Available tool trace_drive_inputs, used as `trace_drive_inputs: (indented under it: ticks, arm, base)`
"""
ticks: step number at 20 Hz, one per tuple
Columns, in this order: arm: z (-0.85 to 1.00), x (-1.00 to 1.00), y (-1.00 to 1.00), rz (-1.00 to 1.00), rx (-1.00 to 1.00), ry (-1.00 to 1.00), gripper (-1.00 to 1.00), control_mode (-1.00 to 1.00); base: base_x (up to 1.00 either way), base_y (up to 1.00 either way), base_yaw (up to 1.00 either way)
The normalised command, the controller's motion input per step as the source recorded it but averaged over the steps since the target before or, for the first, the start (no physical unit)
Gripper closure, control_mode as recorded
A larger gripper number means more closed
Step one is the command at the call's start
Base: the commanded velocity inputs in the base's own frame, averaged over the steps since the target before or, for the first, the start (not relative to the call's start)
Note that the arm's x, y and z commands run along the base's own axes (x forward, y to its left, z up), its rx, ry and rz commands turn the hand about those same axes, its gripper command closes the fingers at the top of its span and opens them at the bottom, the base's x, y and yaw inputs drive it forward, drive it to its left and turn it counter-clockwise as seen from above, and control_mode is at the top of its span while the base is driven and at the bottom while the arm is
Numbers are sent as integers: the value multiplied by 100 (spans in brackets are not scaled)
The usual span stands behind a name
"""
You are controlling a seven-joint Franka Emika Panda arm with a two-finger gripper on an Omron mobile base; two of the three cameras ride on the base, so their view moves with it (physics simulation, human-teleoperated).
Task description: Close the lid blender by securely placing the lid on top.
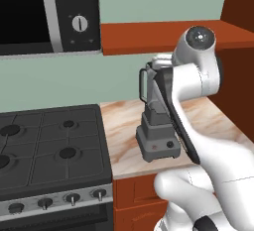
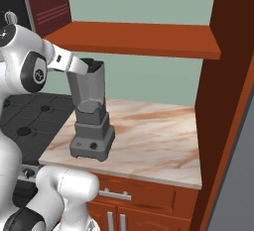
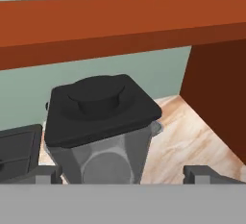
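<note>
Now on the marble counter (image 2: 158, 141), right of the stove (image 1: 49, 145): blender (image 2: 92, 121), upright under the wooden shelf (image 2: 144, 39). Lid (image 3: 101, 107) seated on the jar rim, squarish and dark, with raised round knob. Gripper (image 3: 122, 172) close in front of the jar top, fingers spread wide to either side, gripping nothing.

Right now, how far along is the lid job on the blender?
Looks mostly done: in the hand view the lid sits flat on top of the blender jar, covering its rim. In hand: nothing visibly; the gripper fingertips stand wide on either side of the jar, below the lid and apart from it. Left: whether the lid is fully seated can't be told from here; after that, backing the arm away from under the shelf.
</note>
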Motion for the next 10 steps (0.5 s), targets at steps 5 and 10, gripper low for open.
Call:
trace_drive_inputs:
  ticks: [5,10]
  arm:
    - [40,-23,0,0,0,-9,-100,-100]
    - [25,-11,0,0,0,-5,-100,-100]
  base:
    - [0,0,0]
    - [0,0,0]
